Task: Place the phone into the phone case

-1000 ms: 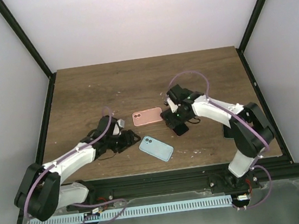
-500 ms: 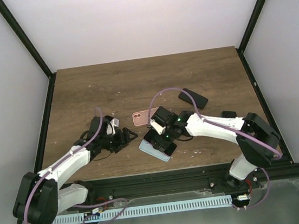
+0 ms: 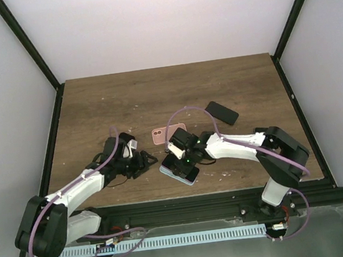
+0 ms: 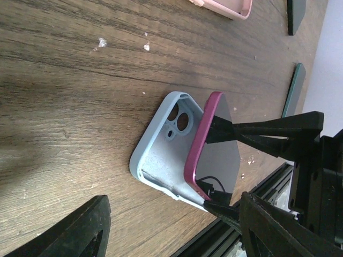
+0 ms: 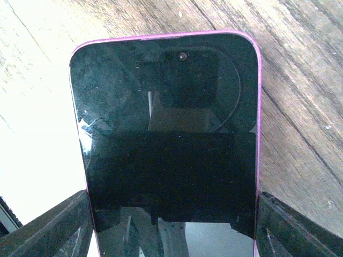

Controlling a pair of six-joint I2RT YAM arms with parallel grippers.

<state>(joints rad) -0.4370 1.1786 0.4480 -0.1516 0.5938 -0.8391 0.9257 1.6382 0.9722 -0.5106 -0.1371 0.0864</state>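
Note:
A light blue phone case (image 3: 178, 173) lies open side up near the table's front edge; it also shows in the left wrist view (image 4: 158, 155). My right gripper (image 3: 183, 159) is shut on a phone with a magenta rim and dark screen (image 5: 166, 134). It holds the phone tilted, its lower end in the case (image 4: 213, 144) and its upper end raised. My left gripper (image 3: 144, 163) is open and empty, above the table just left of the case, its fingers (image 4: 80, 230) apart on either side of the view.
A pink case (image 3: 169, 133) lies just behind the blue one. A black phone (image 3: 221, 112) lies at the back right. A dark green device (image 4: 293, 91) lies on edge-on view to the right. The table's black front rail (image 3: 199, 200) runs close to the case.
My right gripper has carried the phone from the middle right over to the blue case and set its lower end into it. My left gripper has barely moved.

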